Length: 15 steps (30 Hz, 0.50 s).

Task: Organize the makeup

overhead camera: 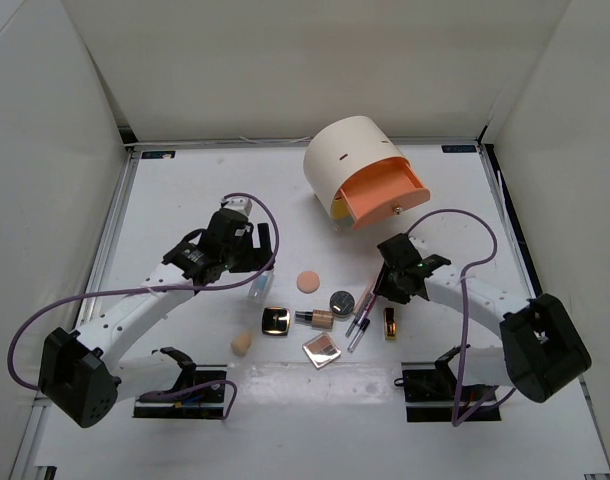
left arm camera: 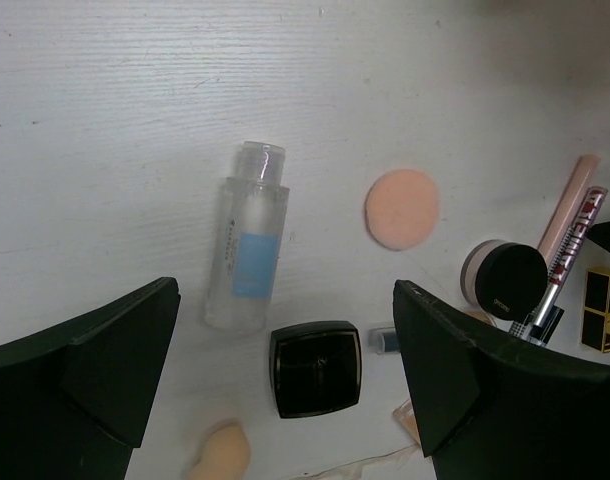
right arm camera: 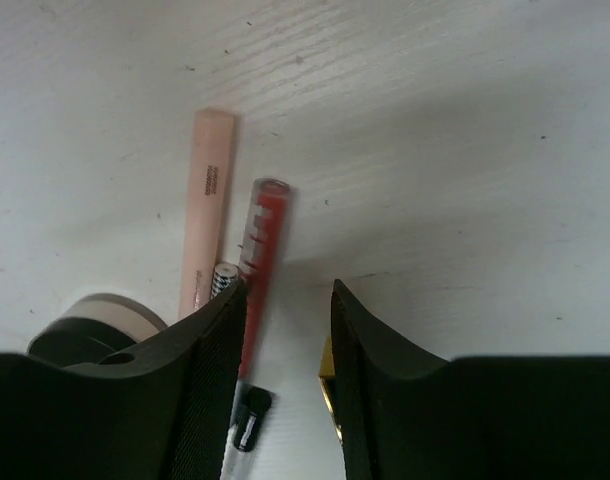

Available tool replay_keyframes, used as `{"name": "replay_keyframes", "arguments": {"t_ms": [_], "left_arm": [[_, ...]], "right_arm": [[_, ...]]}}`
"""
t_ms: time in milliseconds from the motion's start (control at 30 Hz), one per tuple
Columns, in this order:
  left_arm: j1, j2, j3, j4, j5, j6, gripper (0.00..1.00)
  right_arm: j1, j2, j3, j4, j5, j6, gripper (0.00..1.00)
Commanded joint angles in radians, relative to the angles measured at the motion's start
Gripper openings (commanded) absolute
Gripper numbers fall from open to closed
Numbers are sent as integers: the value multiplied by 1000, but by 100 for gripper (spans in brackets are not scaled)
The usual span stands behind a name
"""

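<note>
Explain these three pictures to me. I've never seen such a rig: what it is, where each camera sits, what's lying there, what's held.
It is a robot: two arms bolted side by side, each ending in a two-finger gripper. The wide picture looks down from above and behind. The other two come from wrist cameras; the black shapes are fingers. On the table lie a clear bottle, peach puff, beige sponge, foundation bottle, square black compact, slim tubes and gold lipstick; behind stands a cream box with an orange drawer pulled out. The left gripper hangs open near the bottle, the right gripper, narrowly open, over the tubes. Nothing is held.
</note>
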Motion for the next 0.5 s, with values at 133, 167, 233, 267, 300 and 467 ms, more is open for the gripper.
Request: {"name": "replay_keyframes", "arguments": {"t_ms": [133, 167, 233, 267, 300, 467], "left_arm": [[-11, -23, 12, 6, -38, 1, 98], [-14, -23, 11, 3, -41, -3, 98], [-13, -29, 14, -1, -44, -3, 98], [-13, -29, 15, -7, -47, -1, 98], [-14, -29, 15, -7, -48, -1, 98], [-13, -35, 21, -19, -65, 5, 98]], "right_arm": [[48, 64, 19, 18, 156, 126, 36], [55, 67, 11, 15, 168, 144, 34], [55, 70, 5, -7, 187, 160, 31], [58, 70, 3, -7, 193, 169, 27], [55, 69, 2, -16, 205, 181, 26], [61, 40, -9, -11, 221, 191, 13]]}}
